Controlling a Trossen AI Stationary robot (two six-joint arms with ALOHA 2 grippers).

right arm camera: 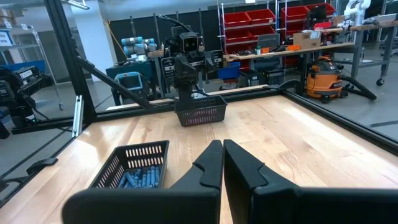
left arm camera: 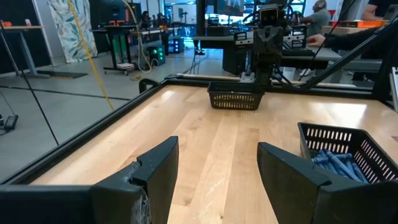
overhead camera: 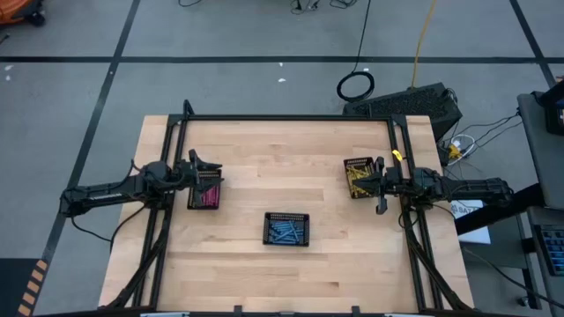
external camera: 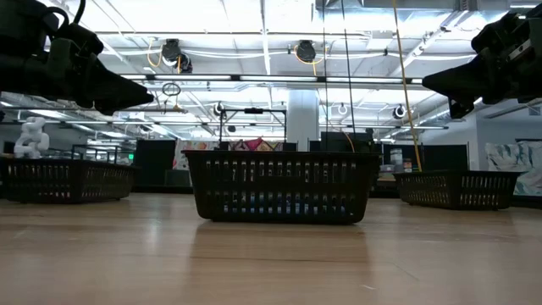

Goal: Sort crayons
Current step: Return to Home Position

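Butcher-block tabletop of pale wood [overhead camera: 291, 158], edged by a black metal frame [overhead camera: 291, 117], stands on a grey concrete floor crossed with dark tape lines [overhead camera: 264, 59]. A coiled black cable [overhead camera: 356, 86] and a black equipment case [overhead camera: 414, 104] lie beyond the far right corner. A white paper sheet [overhead camera: 471, 222] is on the floor by the right arm's base, print too small to read. Room behind: red storage bins on racks [right arm camera: 249, 25], an orange-and-black shop vacuum [right arm camera: 323, 78], overhead strip lights. Left arm reaches in from the table's left side, left gripper [left arm camera: 217, 144] raised above the left black mesh basket [overhead camera: 189, 195], fingers partly open and holding nothing. Right arm reaches in from the right side, right gripper [right arm camera: 222, 144] raised above the right black mesh basket [overhead camera: 345, 180], fingers pressed together, nothing between them. Crayons all sit inside baskets: red and pink crayons [overhead camera: 206, 195] in the left one, yellow crayons [overhead camera: 357, 179] in the right one, blue crayons [overhead camera: 286, 232] in the centre black mesh basket [overhead camera: 266, 229], nearer the front edge, well apart from both grippers.
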